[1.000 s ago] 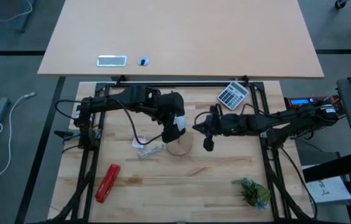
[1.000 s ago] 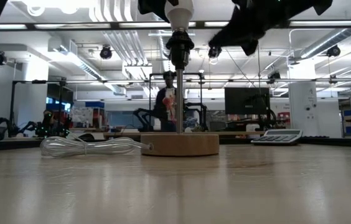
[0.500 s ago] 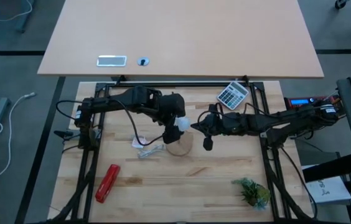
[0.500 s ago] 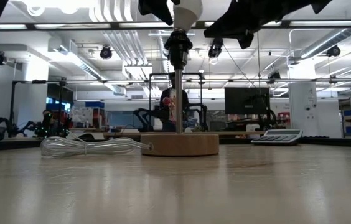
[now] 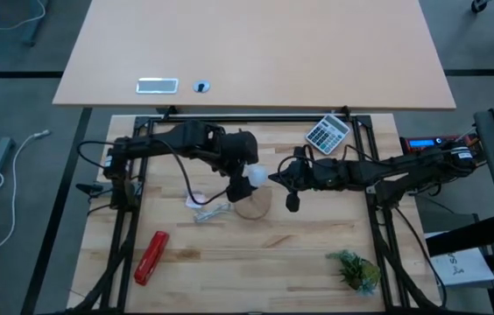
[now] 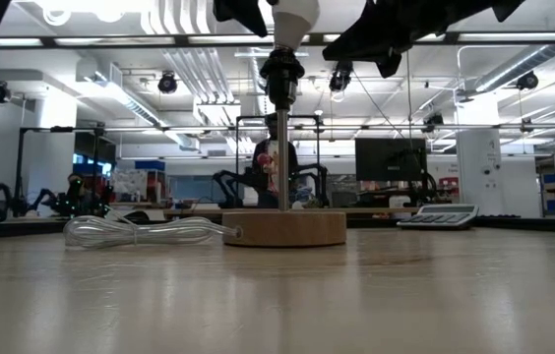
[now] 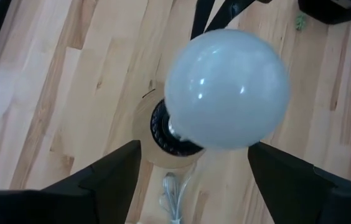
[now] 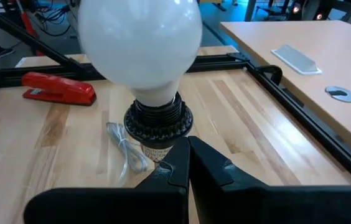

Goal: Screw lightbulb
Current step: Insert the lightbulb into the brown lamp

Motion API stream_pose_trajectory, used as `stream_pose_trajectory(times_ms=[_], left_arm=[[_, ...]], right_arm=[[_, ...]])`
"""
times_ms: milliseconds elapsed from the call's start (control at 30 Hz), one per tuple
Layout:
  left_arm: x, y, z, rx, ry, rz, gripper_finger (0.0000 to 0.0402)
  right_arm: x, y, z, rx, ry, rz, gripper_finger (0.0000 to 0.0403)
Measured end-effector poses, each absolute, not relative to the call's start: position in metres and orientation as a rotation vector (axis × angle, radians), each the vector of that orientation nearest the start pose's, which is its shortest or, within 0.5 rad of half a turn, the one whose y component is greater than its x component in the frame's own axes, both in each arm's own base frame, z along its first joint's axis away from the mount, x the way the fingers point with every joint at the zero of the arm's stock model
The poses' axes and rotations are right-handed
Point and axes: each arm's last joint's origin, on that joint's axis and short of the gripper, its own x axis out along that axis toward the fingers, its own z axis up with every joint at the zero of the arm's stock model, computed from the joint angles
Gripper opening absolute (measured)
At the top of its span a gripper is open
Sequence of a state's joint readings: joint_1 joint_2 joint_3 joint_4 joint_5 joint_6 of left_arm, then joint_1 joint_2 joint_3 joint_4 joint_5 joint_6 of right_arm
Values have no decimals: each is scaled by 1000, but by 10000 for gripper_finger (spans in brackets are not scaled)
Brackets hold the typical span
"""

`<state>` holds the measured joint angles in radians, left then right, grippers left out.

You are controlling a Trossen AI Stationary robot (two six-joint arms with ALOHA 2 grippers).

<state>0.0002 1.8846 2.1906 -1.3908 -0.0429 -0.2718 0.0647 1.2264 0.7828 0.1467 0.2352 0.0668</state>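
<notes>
the left gripper [image 7: 191, 180] is spread wide around the lightbulb [image 7: 226, 89] without touching it; right gripper [image 8: 188, 165] pressed together just beside the black socket [image 8: 158, 121]

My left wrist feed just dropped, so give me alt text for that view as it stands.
A white lightbulb fills the middle of the view, its base seated in a black socket on a round wooden disc. The left gripper has its jaws open, one on each side of the bulb and clear of it. A clear cord lies on the wooden table.
</notes>
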Motion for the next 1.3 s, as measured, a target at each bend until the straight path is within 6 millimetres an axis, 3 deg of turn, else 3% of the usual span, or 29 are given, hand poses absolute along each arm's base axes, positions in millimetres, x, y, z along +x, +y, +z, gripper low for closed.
stream_pose_trajectory(times_ms=[400, 600, 800, 967, 1300], left_arm=[[342, -3, 413, -209, 1090, 189, 253], [342, -20, 416, -147, 1061, 141, 234], [343, -34, 419, 11, 982, 282, 216], [344, -36, 419, 36, 957, 320, 204], [350, -36, 400, 84, 997, 362, 198]], right_arm=[[270, 22, 275, -25, 275, -25, 0], [270, 33, 279, -52, 230, 32, 0], [270, 31, 283, -56, 195, -25, 0], [271, 30, 287, -71, 161, -56, 0], [274, 22, 300, -101, 140, -110, 0]])
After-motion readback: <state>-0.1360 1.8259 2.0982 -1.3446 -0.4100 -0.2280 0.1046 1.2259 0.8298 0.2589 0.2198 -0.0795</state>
